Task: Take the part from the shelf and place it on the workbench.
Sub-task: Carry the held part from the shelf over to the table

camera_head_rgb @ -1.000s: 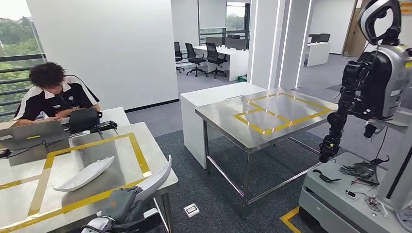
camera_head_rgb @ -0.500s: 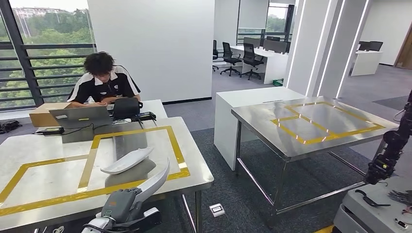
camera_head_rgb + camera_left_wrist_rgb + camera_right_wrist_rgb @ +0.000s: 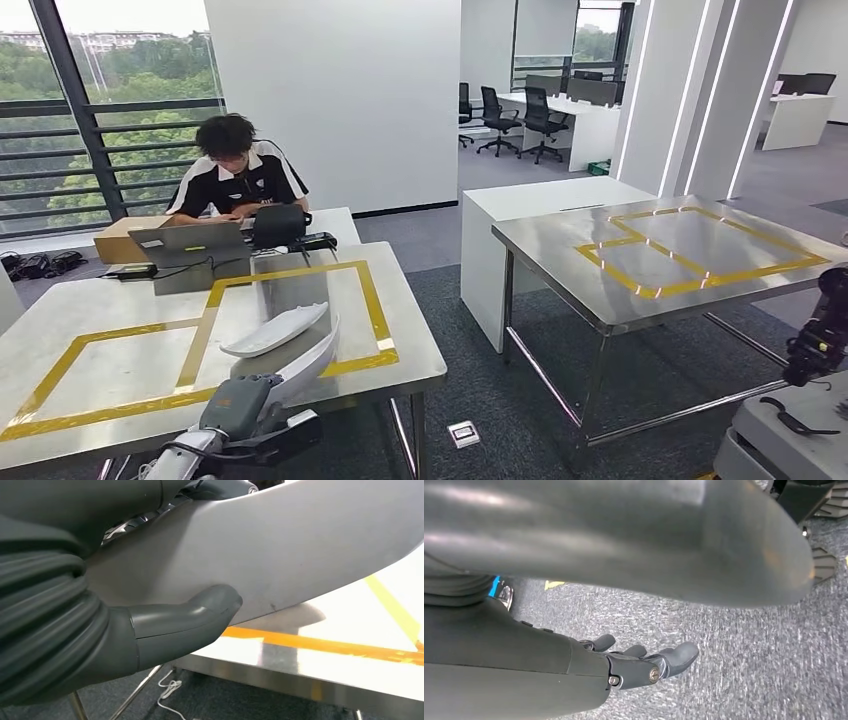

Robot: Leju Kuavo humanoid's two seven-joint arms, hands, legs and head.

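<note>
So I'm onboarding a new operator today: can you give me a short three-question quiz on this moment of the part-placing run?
1. True or false: the left hand grips a white curved part.
2. Multiple choice: another white part already lies where? A) on the carpet B) on the near workbench, inside the yellow tape C) on the far steel table
3. Fill in: the right hand hangs over the grey ____ with its fingers apart, holding nothing.

Key: 1 true; 2 B; 3 carpet
</note>
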